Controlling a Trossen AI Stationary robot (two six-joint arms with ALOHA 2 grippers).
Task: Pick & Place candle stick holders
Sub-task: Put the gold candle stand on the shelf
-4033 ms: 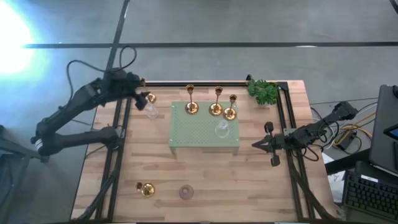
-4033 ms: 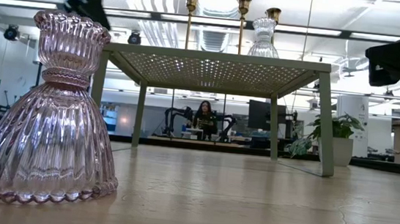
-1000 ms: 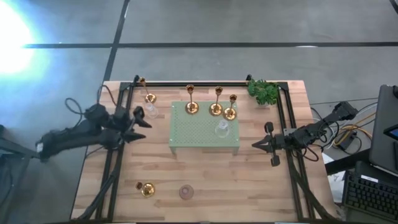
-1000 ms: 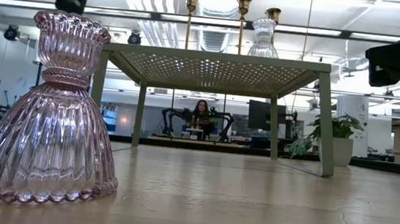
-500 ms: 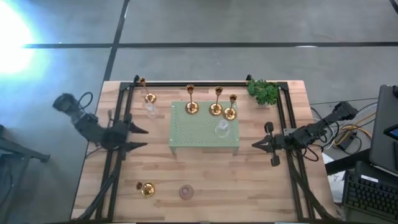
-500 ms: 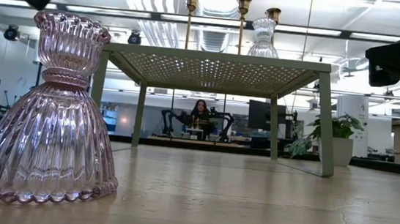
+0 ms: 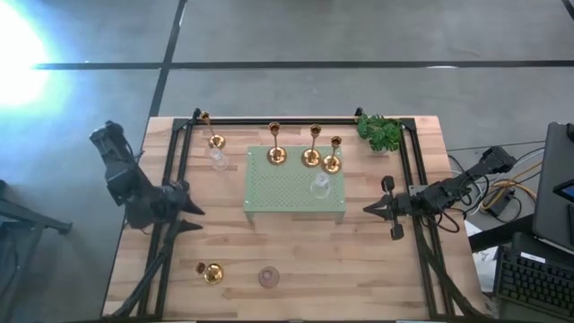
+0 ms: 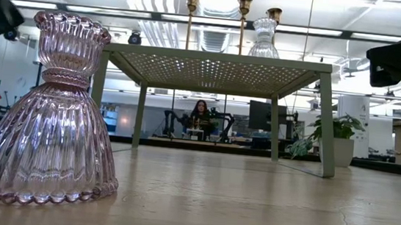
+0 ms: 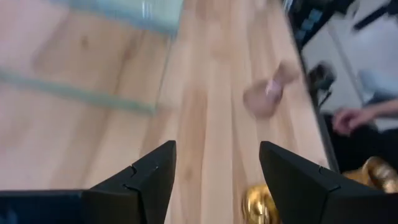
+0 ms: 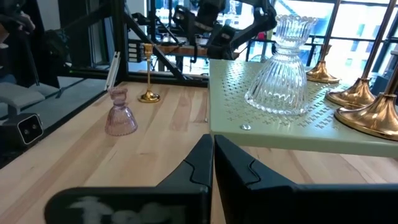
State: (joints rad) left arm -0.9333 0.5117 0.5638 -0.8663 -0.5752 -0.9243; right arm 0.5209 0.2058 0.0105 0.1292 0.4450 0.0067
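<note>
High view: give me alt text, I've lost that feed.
Three gold holders and a clear glass one stand on the green tray mid-table. The open left gripper hovers at the table's left edge; the shut right gripper waits beside the tray.

The left wrist view is smeared throughout: a pinkish glass holder (image 9: 267, 98) at upper right is only a blob, and a gold holder (image 9: 260, 202) is cut by the bottom edge. At far right a person's hand (image 9: 352, 118) runs off-frame. In the low view, both arms are cropped by the upper corners.
</note>
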